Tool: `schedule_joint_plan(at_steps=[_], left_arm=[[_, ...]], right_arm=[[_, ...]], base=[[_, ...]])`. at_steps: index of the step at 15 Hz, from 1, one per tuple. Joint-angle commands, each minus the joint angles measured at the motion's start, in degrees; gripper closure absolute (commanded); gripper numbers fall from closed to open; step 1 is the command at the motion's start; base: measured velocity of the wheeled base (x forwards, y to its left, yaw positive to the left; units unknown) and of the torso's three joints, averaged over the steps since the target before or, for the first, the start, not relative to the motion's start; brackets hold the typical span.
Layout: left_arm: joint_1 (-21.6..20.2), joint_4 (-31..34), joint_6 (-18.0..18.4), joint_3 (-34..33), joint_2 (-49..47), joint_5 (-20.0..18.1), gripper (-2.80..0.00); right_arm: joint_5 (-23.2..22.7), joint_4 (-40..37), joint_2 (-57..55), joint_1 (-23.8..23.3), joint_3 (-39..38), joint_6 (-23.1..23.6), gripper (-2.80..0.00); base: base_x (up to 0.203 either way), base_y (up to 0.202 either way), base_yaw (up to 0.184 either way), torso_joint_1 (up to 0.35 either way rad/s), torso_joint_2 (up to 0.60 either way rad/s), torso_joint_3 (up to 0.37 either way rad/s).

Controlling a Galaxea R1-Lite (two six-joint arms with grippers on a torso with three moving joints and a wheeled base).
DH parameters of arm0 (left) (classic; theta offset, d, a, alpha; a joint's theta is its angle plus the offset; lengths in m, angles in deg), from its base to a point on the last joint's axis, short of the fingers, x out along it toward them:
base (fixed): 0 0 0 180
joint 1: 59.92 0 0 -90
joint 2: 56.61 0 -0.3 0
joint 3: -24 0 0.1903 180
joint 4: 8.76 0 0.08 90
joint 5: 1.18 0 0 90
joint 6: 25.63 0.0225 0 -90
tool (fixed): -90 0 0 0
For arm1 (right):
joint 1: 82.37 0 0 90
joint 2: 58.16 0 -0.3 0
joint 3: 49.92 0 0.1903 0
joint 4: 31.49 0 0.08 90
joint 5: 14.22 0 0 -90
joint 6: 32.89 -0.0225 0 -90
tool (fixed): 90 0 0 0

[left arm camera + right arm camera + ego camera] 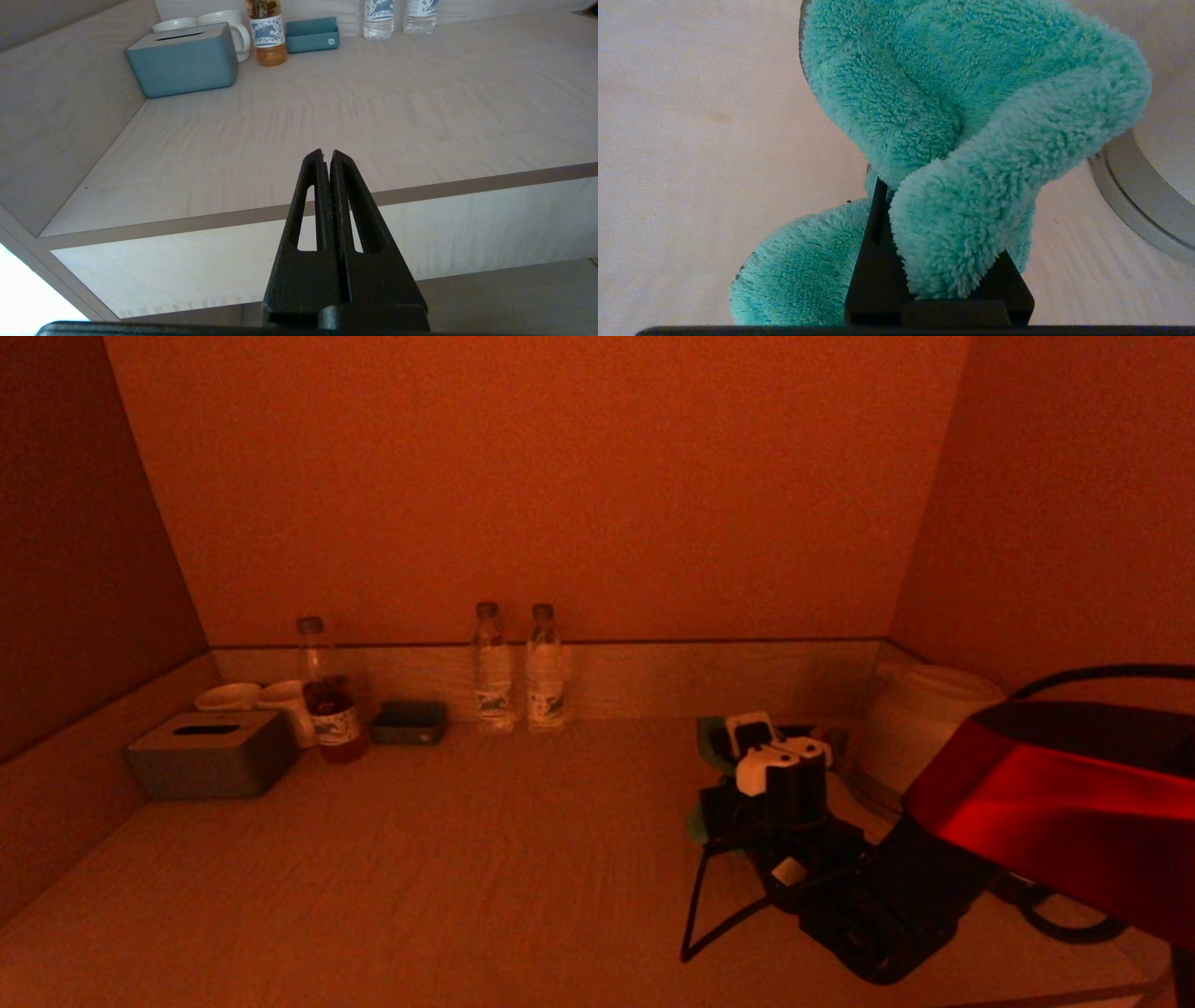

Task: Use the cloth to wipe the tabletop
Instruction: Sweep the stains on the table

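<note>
The turquoise fluffy cloth [952,116] lies bunched on the pale wood tabletop [467,859] at the back right. My right gripper [896,186] is shut on a fold of it, low over the table. In the head view only green edges of the cloth [707,739] show round the right gripper [738,747]. My left gripper [327,156] is shut and empty. It is held level in front of and higher than the table's front edge [187,224], out of the head view.
At the back left stand a grey tissue box [213,753], two white mugs [280,700], a tea bottle [327,695] and a small tray [409,721]. Two water bottles [518,667] stand mid-back. A white round appliance [920,728] stands right beside the cloth. Walls close three sides.
</note>
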Motion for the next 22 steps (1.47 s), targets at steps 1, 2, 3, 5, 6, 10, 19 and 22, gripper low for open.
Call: schedule_joint_plan(at_steps=[1,2,3,5,6,10,19,22], left_arm=[[0.0,0.0,0.02,0.0,0.0,-0.03,0.0],[0.0,0.0,0.02,0.0,0.0,-0.03,0.0],[0.0,0.0,0.02,0.0,0.0,-0.03,0.0],[0.0,0.0,0.02,0.0,0.0,-0.03,0.0],[0.0,0.0,0.02,0.0,0.0,-0.03,0.0],[0.0,0.0,0.02,0.0,0.0,-0.03,0.0],[0.0,0.0,0.02,0.0,0.0,-0.03,0.0],[0.0,0.0,0.02,0.0,0.0,-0.03,0.0]], right_arm=[[0.47,0.4,0.42,-0.43,-0.46,0.03,0.0],[0.6,0.4,0.64,-0.73,-0.77,-0.35,0.0],[0.82,0.4,1.03,-1.3,-1.42,-0.94,0.0],[0.82,0.4,1.23,-1.55,-1.67,-0.94,0.0],[0.82,0.4,2.14,-2.49,-2.69,-0.94,0.0],[0.91,0.4,2.44,-3.94,-3.27,-0.94,0.0],[0.99,0.4,3.05,-5.44,-3.53,-0.77,0.0],[0.91,0.4,2.53,-5.44,-3.18,-0.85,0.0]], base=[[0.0,0.0,0.0,0.0,0.0,0.0],[0.0,0.0,0.0,0.0,0.0,0.0],[0.0,0.0,0.0,0.0,0.0,0.0],[0.0,0.0,0.0,0.0,0.0,0.0],[0.0,0.0,0.0,0.0,0.0,0.0],[0.0,0.0,0.0,0.0,0.0,0.0],[0.0,0.0,0.0,0.0,0.0,0.0],[0.0,0.0,0.0,0.0,0.0,0.0]])
